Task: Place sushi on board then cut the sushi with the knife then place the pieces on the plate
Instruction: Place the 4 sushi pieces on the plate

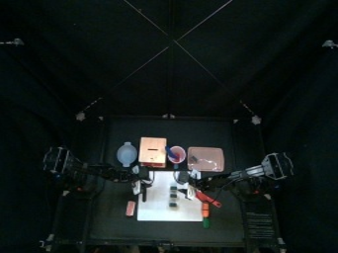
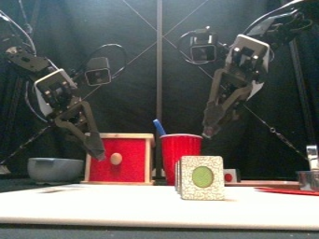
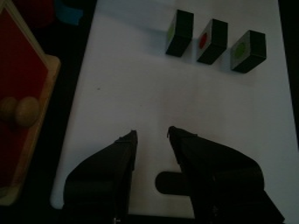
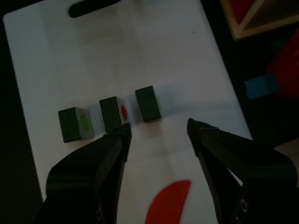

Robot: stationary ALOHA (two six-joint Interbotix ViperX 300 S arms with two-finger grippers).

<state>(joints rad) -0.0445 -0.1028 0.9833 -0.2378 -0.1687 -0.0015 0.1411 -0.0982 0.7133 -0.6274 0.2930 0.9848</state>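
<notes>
Three dark green sushi pieces (image 3: 211, 42) stand in a row, slightly apart, on the white cutting board (image 3: 176, 96), at lower centre of the top view. Both claws hang above the board and touch nothing. The left claw (image 3: 151, 134) has its jaws parted a little, and the right claw (image 4: 156, 129) is spread wider and empty. A red toy knife (image 4: 173, 203) lies on the board toward its right in the overhead frame. Behind the board on the tabletop (image 1: 113, 225), from left to right, sit a blue-grey bowl (image 2: 54, 168), a wooden box (image 2: 118, 159), a red cup (image 2: 182, 154) holding a blue knife (image 2: 159, 126), and a pink tray (image 1: 207, 158).
</notes>
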